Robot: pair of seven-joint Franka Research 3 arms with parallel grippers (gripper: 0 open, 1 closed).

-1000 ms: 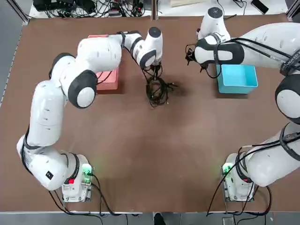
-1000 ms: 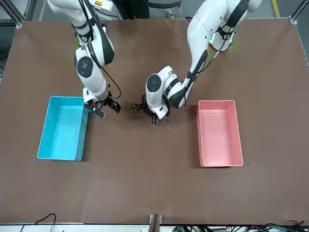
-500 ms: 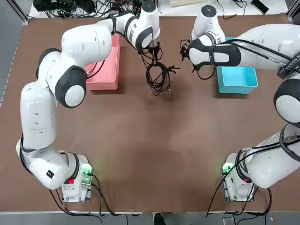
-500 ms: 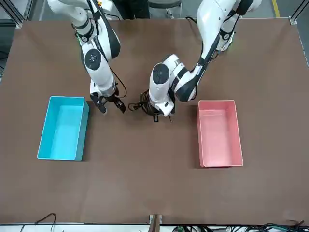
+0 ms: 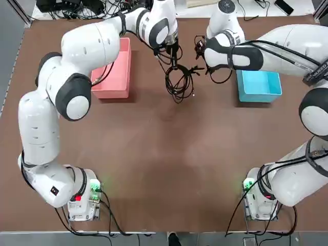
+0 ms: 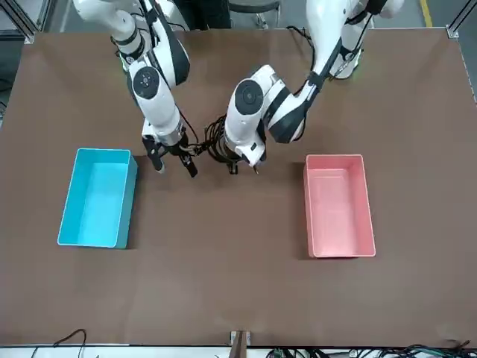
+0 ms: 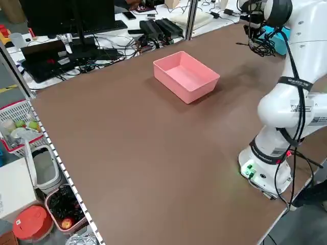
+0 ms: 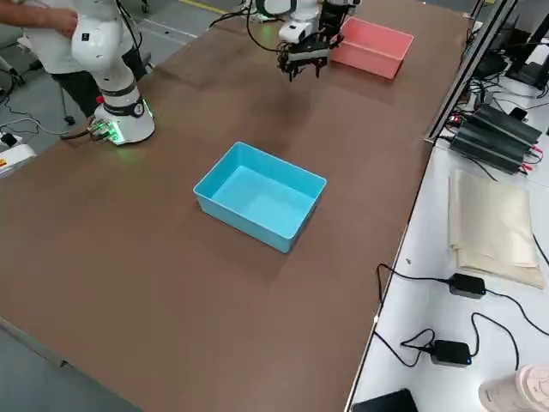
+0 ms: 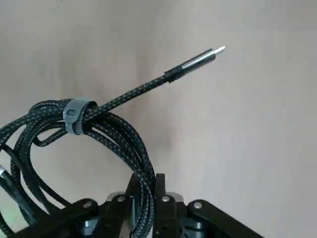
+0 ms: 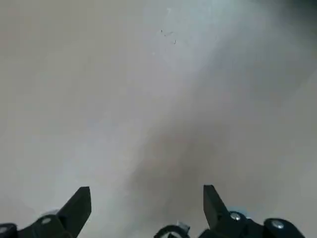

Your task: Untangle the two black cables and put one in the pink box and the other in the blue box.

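Black cables point(image 5: 179, 82) hang as one tangled bunch from the left tool point(image 5: 173, 54), which is clamped on a strand of the braided cord; in the left wrist view the cord point(image 9: 119, 144) runs straight up between the pinched fingers point(image 9: 160, 191), with a grey band point(image 9: 74, 115) around the loops and one plug end point(image 9: 200, 57) sticking out free over the brown table point(image 5: 169, 159). Whether the lowest loops touch the table I cannot tell. Bunch sits between the two boxes, toward the far edge of the table, clear of both. Right tool point(image 6: 173, 158) is just beside the bunch on the blue box side, fingers spread wide apart and holding nothing; right wrist view shows its two fingers point(image 10: 74, 206) with bare table and a bit of black cable loop between them. In the front view one right finger tip looks very close to the cable loops point(image 6: 212, 142), contact unclear. Pink box point(image 5: 115, 69) is on the robot's left side, partly under the left arm, nothing in it from the front view point(image 6: 339, 205). Blue box point(image 5: 259, 84) is on the robot's right side, next to the right arm's wrist, nothing in it either point(image 8: 262, 196). Both arms reach in from their bases at the near edge toward the middle of the far half of the table. Wires and power bricks point(image 7: 158, 26) lie past the table's far edge.
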